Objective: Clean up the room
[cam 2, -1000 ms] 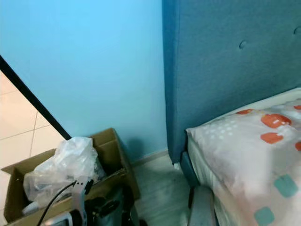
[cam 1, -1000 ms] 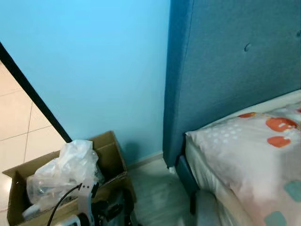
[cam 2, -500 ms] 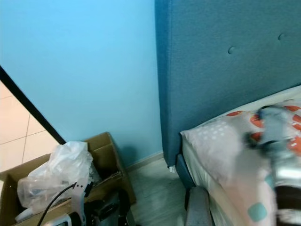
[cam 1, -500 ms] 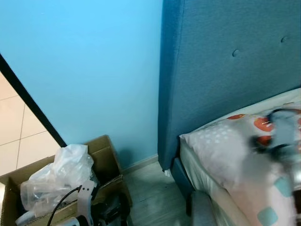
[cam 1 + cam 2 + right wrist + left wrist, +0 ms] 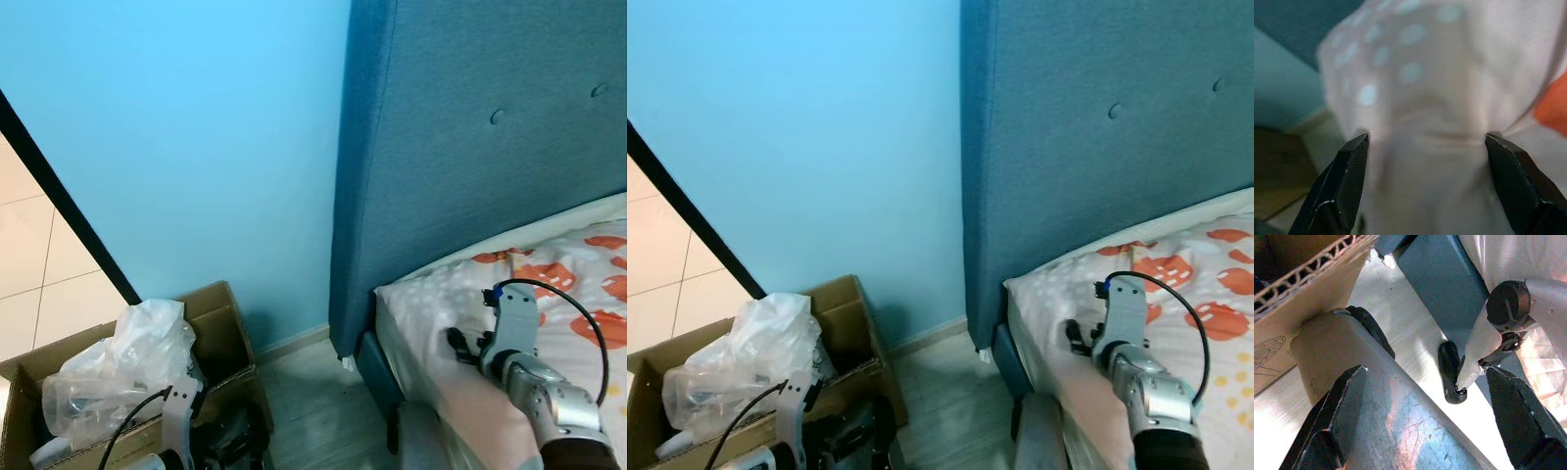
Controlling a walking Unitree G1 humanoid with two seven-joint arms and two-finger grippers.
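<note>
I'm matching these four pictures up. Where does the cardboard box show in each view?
Left eye view: cardboard box at lower left, holding a clear plastic bag.
Right eye view: lower left again.
Left wrist view: its corrugated edge in one corner.
Right wrist view: a blurred brown patch at the lower left edge.
Shared landmark: the blue bed frame, beside the box.

A bright light-blue wall (image 5: 196, 147) stands behind everything, lit evenly. On its left a black strip (image 5: 59, 196) runs diagonally down, with cream tiles (image 5: 29, 264) beyond it. Right of the wall rises a tall, dark teal upholstered headboard (image 5: 470, 147) with tufted buttons, belonging to a bed (image 5: 578, 255) covered in white fabric printed with orange shapes. The floor (image 5: 313, 392) of pale wood-look planks lies between the wall's foot and the bed's near corner.
</note>
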